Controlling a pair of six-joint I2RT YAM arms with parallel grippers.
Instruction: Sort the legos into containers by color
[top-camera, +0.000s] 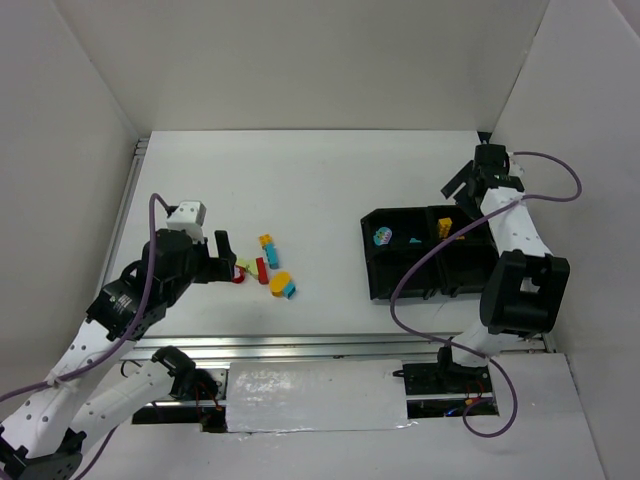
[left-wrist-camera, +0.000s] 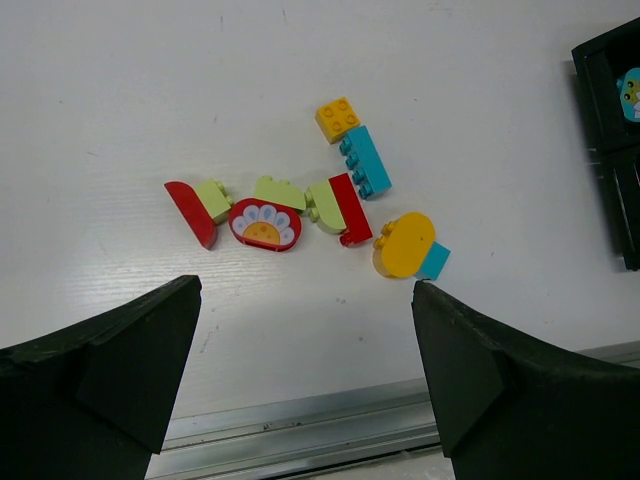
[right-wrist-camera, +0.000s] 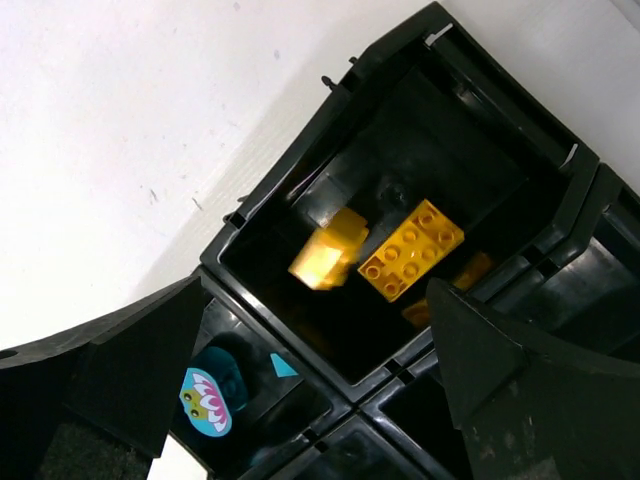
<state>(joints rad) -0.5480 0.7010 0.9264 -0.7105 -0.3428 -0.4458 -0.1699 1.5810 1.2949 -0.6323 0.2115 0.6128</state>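
In the top view the loose legos (top-camera: 265, 265) are seen clustered on the white table (top-camera: 330, 170) left of centre, just ahead of the left gripper (top-camera: 226, 256). The black tray (top-camera: 372, 272) is set well apart to the right, under the right gripper (top-camera: 462, 195). Colours can be made out there, but shapes cannot.

Shapes are supplied by the left wrist view. A yellow square brick (left-wrist-camera: 338, 118) is touched by a long cyan brick (left-wrist-camera: 365, 160). A red arched brick (left-wrist-camera: 264, 224) printed with a flower is flanked by pale green pieces (left-wrist-camera: 213, 198), with a red wedge (left-wrist-camera: 192, 212) at the far left. A round-topped yellow piece (left-wrist-camera: 405, 243) is laid against a small cyan one (left-wrist-camera: 434, 262). The left gripper (left-wrist-camera: 305, 290) is held wide open, and nothing is caught between its fingers.

The inside of the black tray (right-wrist-camera: 270, 215) is shown properly only by the right wrist view. A yellow eight-stud brick (right-wrist-camera: 412, 250) and a blurred yellow block (right-wrist-camera: 328, 255) are found in one compartment, and a cyan printed brick (right-wrist-camera: 208, 400) in the adjoining one. The right gripper (right-wrist-camera: 315, 290) is spread open above them, and nothing is held.

The table is enclosed by plain white walls (top-camera: 300, 60), and an aluminium rail (top-camera: 300, 345) is fixed along its near edge.
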